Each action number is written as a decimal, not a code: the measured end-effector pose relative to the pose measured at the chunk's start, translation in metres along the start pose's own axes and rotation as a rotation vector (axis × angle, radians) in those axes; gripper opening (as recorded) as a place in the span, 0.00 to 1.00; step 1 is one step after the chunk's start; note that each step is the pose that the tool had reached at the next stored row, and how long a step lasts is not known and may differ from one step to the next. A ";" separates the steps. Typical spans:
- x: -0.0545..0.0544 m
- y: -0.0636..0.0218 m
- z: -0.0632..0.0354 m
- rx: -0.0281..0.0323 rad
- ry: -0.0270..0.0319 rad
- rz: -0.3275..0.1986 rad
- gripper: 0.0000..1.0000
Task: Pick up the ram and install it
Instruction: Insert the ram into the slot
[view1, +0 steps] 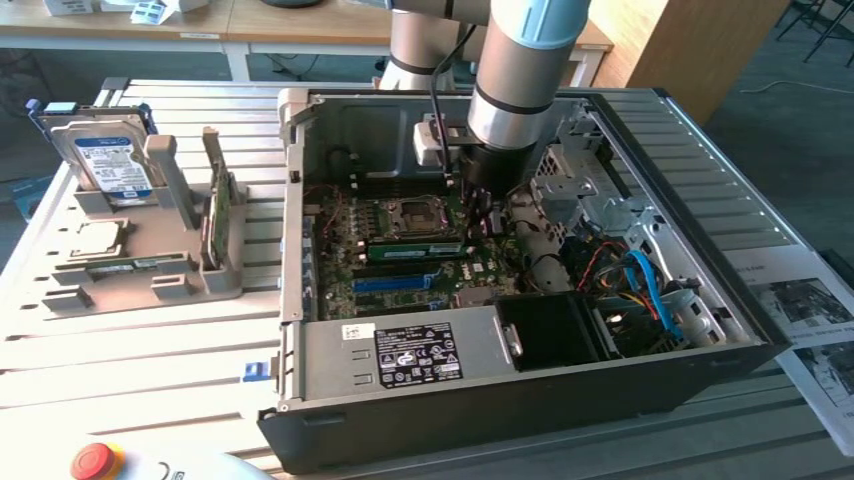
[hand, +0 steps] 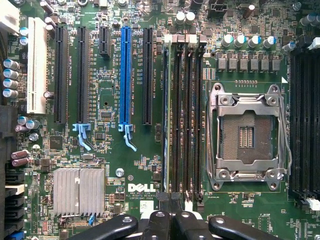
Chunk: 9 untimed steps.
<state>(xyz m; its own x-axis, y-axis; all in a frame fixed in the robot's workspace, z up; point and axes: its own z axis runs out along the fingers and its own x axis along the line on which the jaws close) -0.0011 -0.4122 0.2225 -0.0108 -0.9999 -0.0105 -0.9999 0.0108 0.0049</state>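
Observation:
The ram (view1: 414, 249) is a thin green stick lying along a memory slot on the motherboard (view1: 387, 285) inside the open computer case (view1: 534, 400). In the wrist view the ram (hand: 166, 125) shows edge-on in the slot nearest the blue expansion slot (hand: 125, 75), beside the empty black slots (hand: 187, 120). My gripper (hand: 171, 222) hangs over the end of that slot row with its black fingers (hand: 159, 227) shut together and nothing visible between them. In the exterior view the gripper (view1: 483, 205) stands low in the case at the ram's end on the exterior view's right.
The empty CPU socket (hand: 247, 136) lies beside the memory slots. A grey parts holder (view1: 147, 270) at the exterior view's left carries a hard drive (view1: 110, 160), a CPU chip (view1: 94, 238) and green boards. A power supply (view1: 400, 355), a black fan shroud (view1: 561, 330) and cables (view1: 647, 285) crowd the case.

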 end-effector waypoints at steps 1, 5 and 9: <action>0.000 0.0000 0.0000 0.0000 0.0000 0.000 0.11; 0.000 0.0000 -0.0013 0.0002 -0.0007 0.000 0.11; 0.000 0.0000 -0.0055 0.0001 -0.0001 0.000 0.11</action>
<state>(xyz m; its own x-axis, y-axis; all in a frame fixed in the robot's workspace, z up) -0.0010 -0.4122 0.2280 -0.0110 -0.9999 -0.0105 -0.9999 0.0109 0.0048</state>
